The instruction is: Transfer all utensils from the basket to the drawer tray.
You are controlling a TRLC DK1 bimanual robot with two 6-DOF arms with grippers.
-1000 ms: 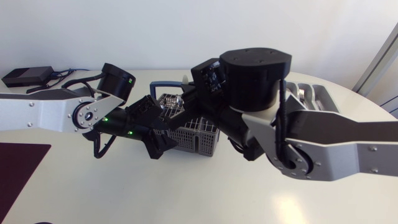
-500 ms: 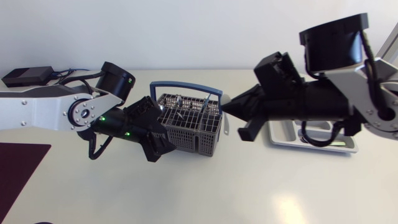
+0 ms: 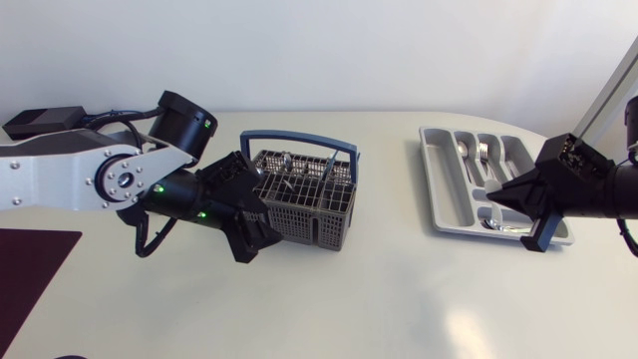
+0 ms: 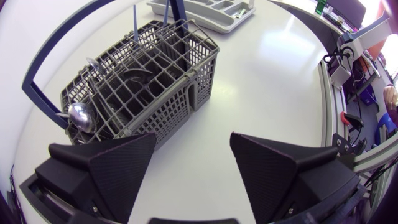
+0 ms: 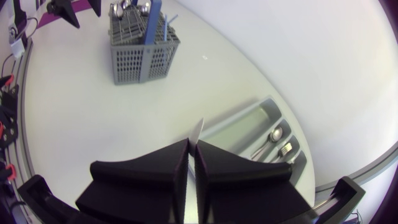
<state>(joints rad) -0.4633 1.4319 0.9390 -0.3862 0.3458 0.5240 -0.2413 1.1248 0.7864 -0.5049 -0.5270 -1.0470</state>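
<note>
The grey wire basket (image 3: 309, 204) with a blue handle stands mid-table and holds several utensils, among them a spoon (image 4: 81, 116) and a blue-handled piece (image 4: 135, 25). My left gripper (image 3: 255, 209) is open at the basket's left corner, with only bare table between its fingers (image 4: 99, 168). The grey drawer tray (image 3: 449, 204) lies at the right with forks and a spoon (image 5: 277, 134) in its compartments. My right gripper (image 3: 501, 195) hangs over the tray's near end, shut on a thin pale blade tip (image 5: 200, 129) that pokes out ahead of it.
A black box with cables (image 3: 45, 121) sits at the table's back left. A dark red mat (image 3: 35, 269) lies at the front left corner. The table's curved edge runs just past the tray on the right.
My right arm has swung from above the basket rightward to the tray, staying shut. The left arm has barely moved.
</note>
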